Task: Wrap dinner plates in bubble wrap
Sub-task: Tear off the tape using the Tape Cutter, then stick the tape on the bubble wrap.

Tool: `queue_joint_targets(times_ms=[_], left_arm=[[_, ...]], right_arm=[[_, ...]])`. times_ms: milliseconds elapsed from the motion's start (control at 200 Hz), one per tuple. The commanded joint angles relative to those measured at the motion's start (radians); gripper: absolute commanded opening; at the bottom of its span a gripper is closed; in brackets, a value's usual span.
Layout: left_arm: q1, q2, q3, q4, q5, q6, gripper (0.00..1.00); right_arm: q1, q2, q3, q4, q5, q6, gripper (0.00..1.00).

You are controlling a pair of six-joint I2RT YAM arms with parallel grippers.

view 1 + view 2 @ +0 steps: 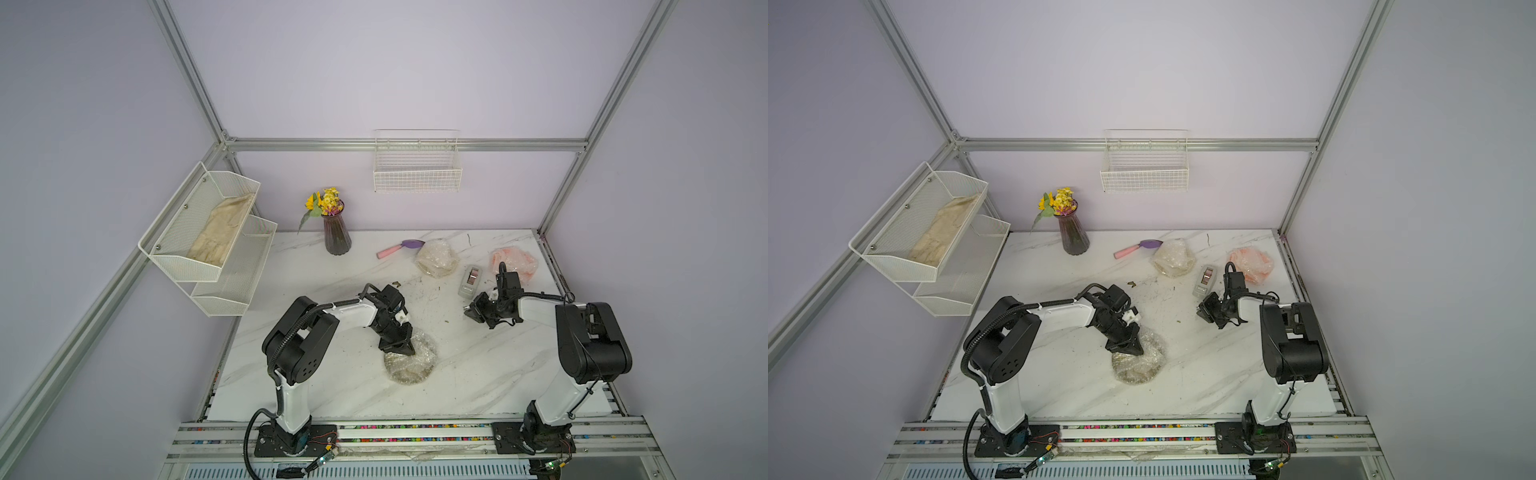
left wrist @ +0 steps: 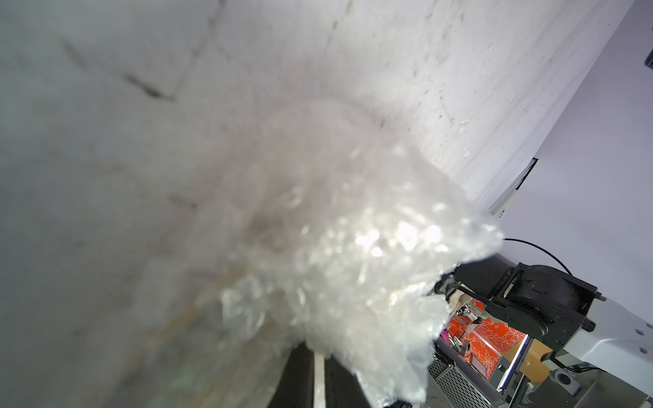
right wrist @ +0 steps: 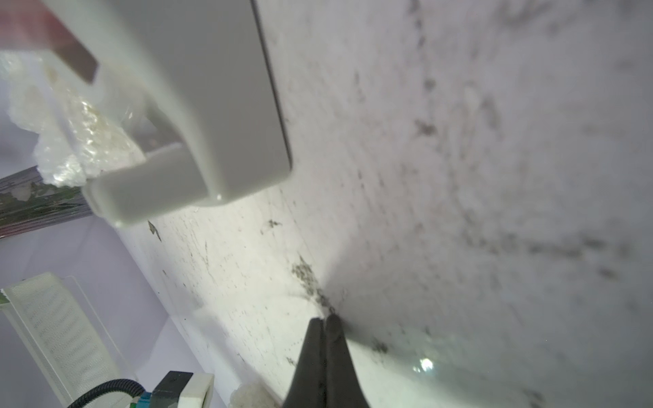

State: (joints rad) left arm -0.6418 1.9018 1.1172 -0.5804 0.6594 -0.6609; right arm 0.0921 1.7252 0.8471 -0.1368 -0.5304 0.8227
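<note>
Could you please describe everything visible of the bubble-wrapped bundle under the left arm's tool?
The round bundle of translucent whitish bubble wrap lies flat on the white marble-patterned table, near the front. It is crinkly and glossy; a yellowish-brown tint shows through, but its contents cannot be made out. The black left tool reaches over its far-left edge, and in the left wrist view a bunched flap rises close to the camera, apparently pinched.

Pale lilac walls (image 1: 415,62) close in the left, back and right sides, edged by an aluminium frame (image 1: 415,144). The white marble-patterned surface (image 1: 332,386) is scuffed and speckled near its middle. A two-tier white mesh shelf (image 1: 237,282) hangs on the left wall, beside the surface's far-left corner. A white wire basket (image 1: 417,180) hangs on the back wall. An aluminium rail (image 1: 415,434) runs along the front edge. The light is soft and even.
</note>
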Motion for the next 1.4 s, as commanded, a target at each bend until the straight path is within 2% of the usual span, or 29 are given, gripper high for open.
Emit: queue_joint_targets(times_ms=[0, 220, 350, 455, 605, 710, 840, 1045, 1160, 1285, 1395], left_arm=[[-0.016, 0.081, -0.068, -0.056, -0.145, 0.008, 0.10], [-0.016, 0.079, -0.061, -0.053, -0.153, 0.009, 0.10], [-0.015, 0.082, -0.057, -0.049, -0.152, 0.010, 0.10], [-0.015, 0.081, -0.059, -0.048, -0.151, 0.037, 0.10], [-0.012, 0.095, -0.045, -0.068, -0.158, 0.126, 0.09], [-0.012, 0.094, -0.027, -0.100, -0.166, 0.193, 0.10], [-0.012, 0.073, -0.014, -0.135, -0.197, 0.270, 0.10], [-0.011, 0.054, -0.005, -0.162, -0.215, 0.331, 0.10], [-0.011, 0.049, -0.008, -0.163, -0.209, 0.341, 0.10], [-0.011, 0.045, -0.011, -0.167, -0.211, 0.346, 0.10], [-0.010, 0.044, -0.009, -0.178, -0.225, 0.352, 0.10]], right_arm=[[0.008, -0.066, -0.003, -0.174, 0.050, -0.030, 0.00], [0.043, -0.263, -0.003, -0.241, -0.142, 0.000, 0.00], [0.129, -0.383, -0.078, -0.160, -0.202, 0.116, 0.00], [0.204, -0.394, -0.113, -0.077, -0.313, 0.136, 0.00], [0.273, -0.345, -0.069, -0.238, -0.456, -0.101, 0.00], [0.311, -0.289, -0.042, -0.297, -0.532, -0.218, 0.00], [0.366, -0.214, 0.026, -0.459, -0.541, -0.475, 0.00], [0.452, -0.152, 0.040, -0.386, -0.616, -0.580, 0.00], [0.454, -0.023, 0.131, -0.675, -0.559, -0.790, 0.00], [0.463, 0.045, 0.148, -0.727, -0.501, -0.795, 0.00], [0.465, 0.019, 0.132, -0.735, -0.476, -0.768, 0.00]])
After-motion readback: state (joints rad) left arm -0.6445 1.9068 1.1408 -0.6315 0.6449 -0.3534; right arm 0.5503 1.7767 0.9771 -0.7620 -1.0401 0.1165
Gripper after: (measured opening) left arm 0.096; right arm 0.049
